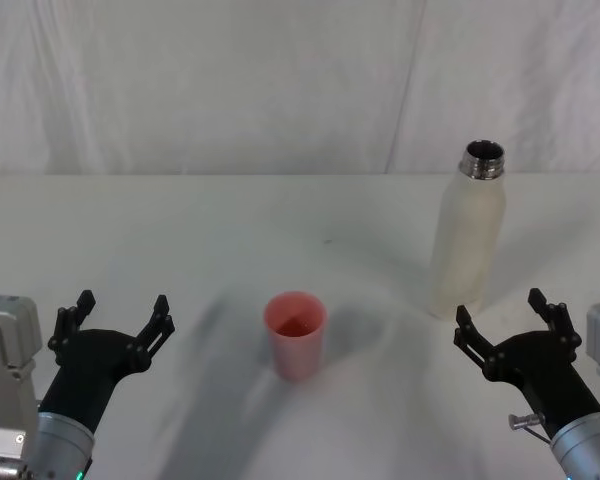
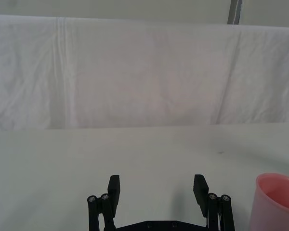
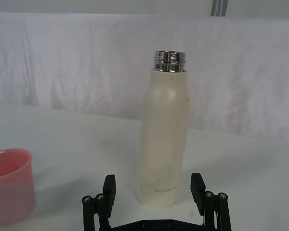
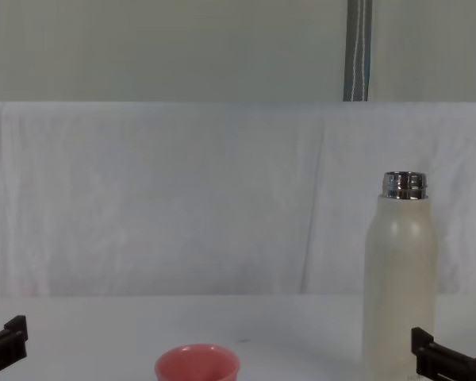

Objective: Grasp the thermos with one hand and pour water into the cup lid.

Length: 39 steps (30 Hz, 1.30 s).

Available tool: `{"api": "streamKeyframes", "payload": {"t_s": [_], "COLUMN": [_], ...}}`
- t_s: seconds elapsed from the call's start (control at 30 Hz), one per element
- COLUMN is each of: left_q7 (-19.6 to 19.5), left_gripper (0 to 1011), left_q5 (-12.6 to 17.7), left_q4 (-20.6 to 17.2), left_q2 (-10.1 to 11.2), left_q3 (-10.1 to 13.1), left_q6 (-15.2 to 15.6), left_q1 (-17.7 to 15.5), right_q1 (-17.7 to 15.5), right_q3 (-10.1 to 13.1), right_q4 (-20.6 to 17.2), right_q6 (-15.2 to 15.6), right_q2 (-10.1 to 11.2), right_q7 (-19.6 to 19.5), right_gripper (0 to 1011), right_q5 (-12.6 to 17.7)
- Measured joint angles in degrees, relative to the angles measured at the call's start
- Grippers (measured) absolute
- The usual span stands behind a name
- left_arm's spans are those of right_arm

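- The thermos (image 1: 467, 232) stands upright and uncapped at the right of the head view, its steel neck open at the top, its base on the white table (image 1: 280, 215).
- The right gripper (image 1: 508, 322) sits at the lower right of that view, just in front of the bottle's foot, jaws spread wide and holding nothing; in the right wrist view (image 3: 153, 185) the bottle's lower body lines up between the two fingers.
- To do the grasp well, I judge the gripper should go straight forward until the body sits deep between the fingers, then close around the middle of the body and not the foot, so the tall bottle does not tip or swing when tilted.
- The matte wall looks smooth and may slip, so a firm, square hold matters before lifting.
- The cup lid (image 1: 296, 334) stands upright at lower centre, well apart from the bottle and mouth up; I cannot tell whether it holds any water.
- What is inside the bottle cannot be seen.
- The left gripper (image 1: 114, 320) rests at the lower left, jaws spread, idle.
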Motion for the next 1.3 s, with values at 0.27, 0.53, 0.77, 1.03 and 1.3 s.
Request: {"api": "streamKeyframes", "payload": {"t_s": [0.27, 0.53, 0.77, 1.03, 1.3], "left_q7": [0.0, 0.0, 0.0, 0.0, 0.0], "left_gripper": [1001, 1001, 1001, 1001, 1001], "left_q5": [0.0, 0.0, 0.0, 0.0, 0.0], "left_q4": [0.0, 0.0, 0.0, 0.0, 0.0], "left_q2": [0.0, 0.0, 0.0, 0.0, 0.0], "left_q3": [0.0, 0.0, 0.0, 0.0, 0.0], "left_q6": [0.0, 0.0, 0.0, 0.0, 0.0], "left_q1": [0.0, 0.0, 0.0, 0.0, 0.0], "right_q1": [0.8, 3.2, 5.6, 7.7, 9.6], "right_q3": [1.1, 1.8, 1.8, 1.9, 1.9], "right_q4": [-0.1, 1.6, 3.6, 5.4, 7.1], "right_q6": [2.2, 3.5, 4.1, 4.9, 5.7], "right_q2": [-0.3, -0.7, -1.0, -1.5, -1.7], "right_q7": [3.2, 5.5, 6.0, 6.3, 6.6], "right_gripper": [1001, 1001, 1001, 1001, 1001], "right_q5": [1.4, 1.8, 1.0, 0.7, 0.6]}}
